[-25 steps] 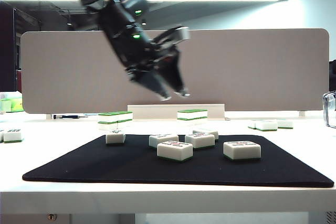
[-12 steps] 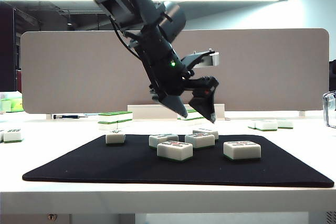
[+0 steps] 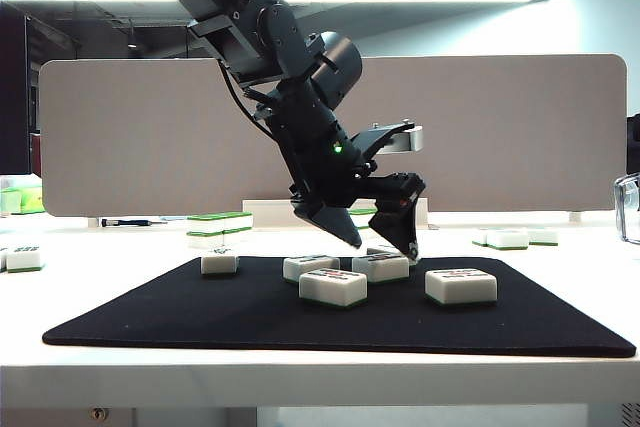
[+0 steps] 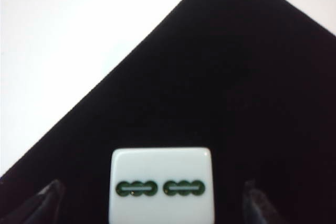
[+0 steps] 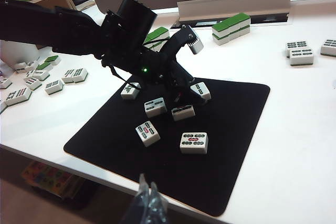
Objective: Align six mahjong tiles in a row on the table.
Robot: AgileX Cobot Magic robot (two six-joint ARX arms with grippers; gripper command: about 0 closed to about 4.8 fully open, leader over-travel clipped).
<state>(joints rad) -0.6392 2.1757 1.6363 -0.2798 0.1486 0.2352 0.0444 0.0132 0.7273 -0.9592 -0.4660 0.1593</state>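
Six mahjong tiles lie scattered on the black mat [image 3: 120,322]: one at the far left [image 3: 219,263], three in the middle [image 3: 311,266] [image 3: 333,287] [image 3: 380,267], one at the right [image 3: 461,285], and a rear tile [image 5: 201,91]. My left gripper [image 3: 382,247] hangs low over that rear tile, open, one finger on each side and apart from it. The left wrist view shows this tile [image 4: 161,184] with two green marks between the fingertips [image 4: 47,200]. My right gripper [image 5: 149,198] is shut and empty, off the front edge of the table [image 5: 294,145].
Double-stacked green-topped tiles [image 3: 220,222] [image 3: 365,217] stand behind the mat. Loose tiles lie at the right [image 3: 515,238] and far left [image 3: 22,257], with more in the right wrist view [image 5: 31,82]. A white rail [image 5: 233,1] and grey partition [image 3: 500,127] close the back.
The left arm has swung down and to the right from high above the mat to just over the rear tile. Its jaws have spread wider. The tiles have not moved.
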